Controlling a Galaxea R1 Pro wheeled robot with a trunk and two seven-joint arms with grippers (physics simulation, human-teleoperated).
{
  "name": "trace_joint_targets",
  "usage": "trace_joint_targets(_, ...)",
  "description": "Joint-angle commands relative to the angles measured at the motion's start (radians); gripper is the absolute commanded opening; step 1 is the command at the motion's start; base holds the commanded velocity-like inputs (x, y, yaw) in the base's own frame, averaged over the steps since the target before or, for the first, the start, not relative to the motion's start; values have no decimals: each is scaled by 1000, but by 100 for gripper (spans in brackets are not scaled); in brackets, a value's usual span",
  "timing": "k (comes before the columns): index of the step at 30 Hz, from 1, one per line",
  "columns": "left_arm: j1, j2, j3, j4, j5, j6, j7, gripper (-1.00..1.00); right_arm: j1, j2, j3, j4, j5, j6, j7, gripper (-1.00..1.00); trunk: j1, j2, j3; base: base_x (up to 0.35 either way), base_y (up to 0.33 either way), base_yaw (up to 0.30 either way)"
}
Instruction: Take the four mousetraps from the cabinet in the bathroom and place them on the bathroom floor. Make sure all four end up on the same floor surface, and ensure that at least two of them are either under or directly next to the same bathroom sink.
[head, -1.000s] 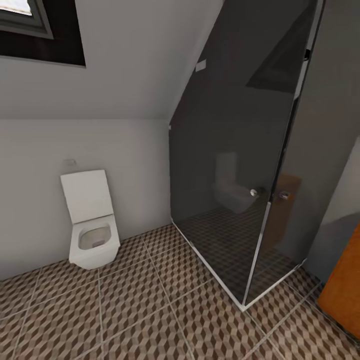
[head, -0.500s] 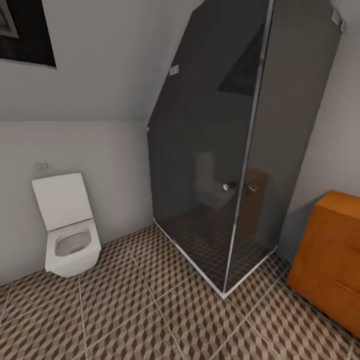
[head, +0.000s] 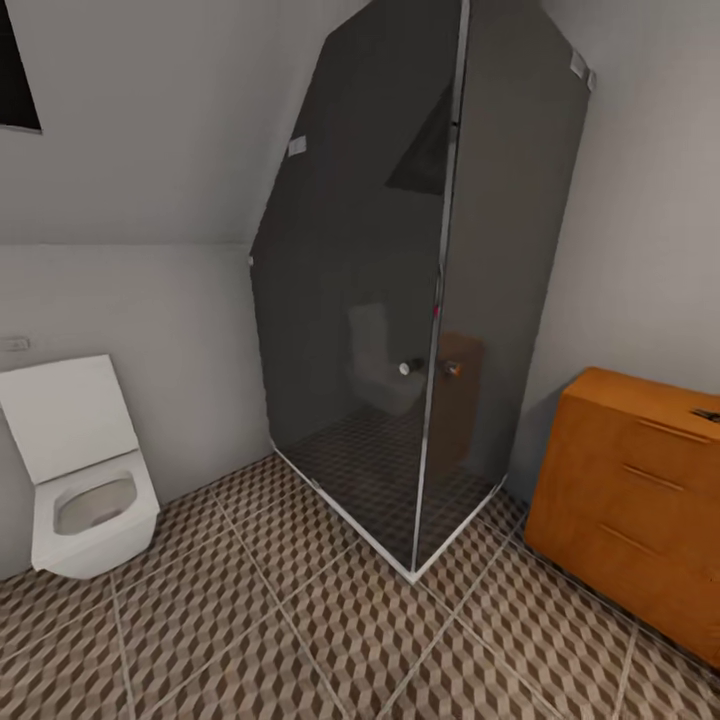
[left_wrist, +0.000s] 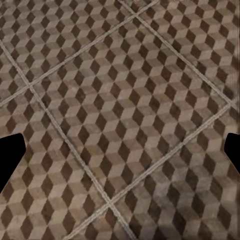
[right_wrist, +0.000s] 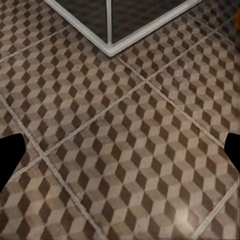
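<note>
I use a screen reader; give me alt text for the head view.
A dark glass shower stall stands in a bathroom corner on cube-patterned floor tiles. An orange wooden cabinet with drawers sits to its right, a white toilet with raised lid to its left.

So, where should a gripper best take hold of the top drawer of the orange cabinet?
Probably at the top drawer's bar handle, coming from the cabinet's front. The thin bar runs level across the drawer front, so fingers could close above and below it.

Ahead of me a dark glass shower enclosure (head: 400, 300) fills the corner under sloped grey walls (head: 150, 120); a white toilet (head: 80, 480) hangs beside it.
</note>
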Motion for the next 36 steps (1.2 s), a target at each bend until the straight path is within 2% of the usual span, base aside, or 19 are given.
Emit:
trace_joint_targets(1, 0, 0, 0, -1, -2, -2, 3, 100, -1, 0, -1, 1, 3, -3, 0, 100, 0, 0, 0, -7, 0, -262)
trace_joint_targets(25, 0, 0, 0, 3, -3, -1, 3, 100, 0, 0, -1, 1, 3, -3, 0, 100, 0, 0, 13, -1, 0, -262)
trace_joint_targets(36, 0, -12, 0, 19, -5, -1, 3, 100, -1, 0, -1, 1, 3, -3, 0, 100, 0, 0, 18, 0, 0, -262)
